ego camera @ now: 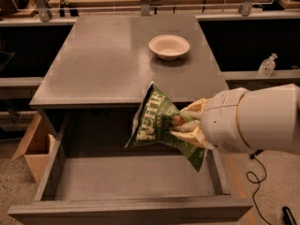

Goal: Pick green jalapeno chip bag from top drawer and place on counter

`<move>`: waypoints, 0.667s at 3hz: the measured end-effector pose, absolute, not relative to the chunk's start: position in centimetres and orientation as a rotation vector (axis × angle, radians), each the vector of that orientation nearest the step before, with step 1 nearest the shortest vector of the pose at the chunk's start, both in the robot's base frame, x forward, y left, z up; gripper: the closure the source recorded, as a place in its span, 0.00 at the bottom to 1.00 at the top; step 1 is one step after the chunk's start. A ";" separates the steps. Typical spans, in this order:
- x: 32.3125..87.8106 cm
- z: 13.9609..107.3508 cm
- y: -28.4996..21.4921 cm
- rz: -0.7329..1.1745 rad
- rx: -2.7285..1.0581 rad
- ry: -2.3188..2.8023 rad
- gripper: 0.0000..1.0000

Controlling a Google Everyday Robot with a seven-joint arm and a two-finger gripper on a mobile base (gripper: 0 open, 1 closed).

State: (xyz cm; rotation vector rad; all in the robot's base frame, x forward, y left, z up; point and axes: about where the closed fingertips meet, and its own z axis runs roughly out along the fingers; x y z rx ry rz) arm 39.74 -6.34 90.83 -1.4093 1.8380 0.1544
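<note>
The big white arm comes in from the right side. At its end is the gripper, and its pale fingers are pinching the green jalapeno chip bag on the bag's right side. The bag is tilted, so its white letters run up and down. It hangs in the air over the back part of the top drawer, not lying on the drawer's bottom. The bag's top corner reaches up in front of the front edge of the counter. Its low corner points down near the drawer's right wall. The drawer is pulled out wide and its flat grey bottom shows. On the counter, toward the back and a bit to the right, sits a white bowl, well apart from the bag. A brown cardboard box stands on the floor just beside the drawer's left side. A small clear bottle stands on a ledge far to the right. A black cable lies on the floor under the arm.
</note>
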 end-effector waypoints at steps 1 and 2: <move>45.1 88.7 -8.6 0.163 -1.350 1.821 1.00; 49.2 87.7 -8.3 0.158 -1.351 1.774 1.00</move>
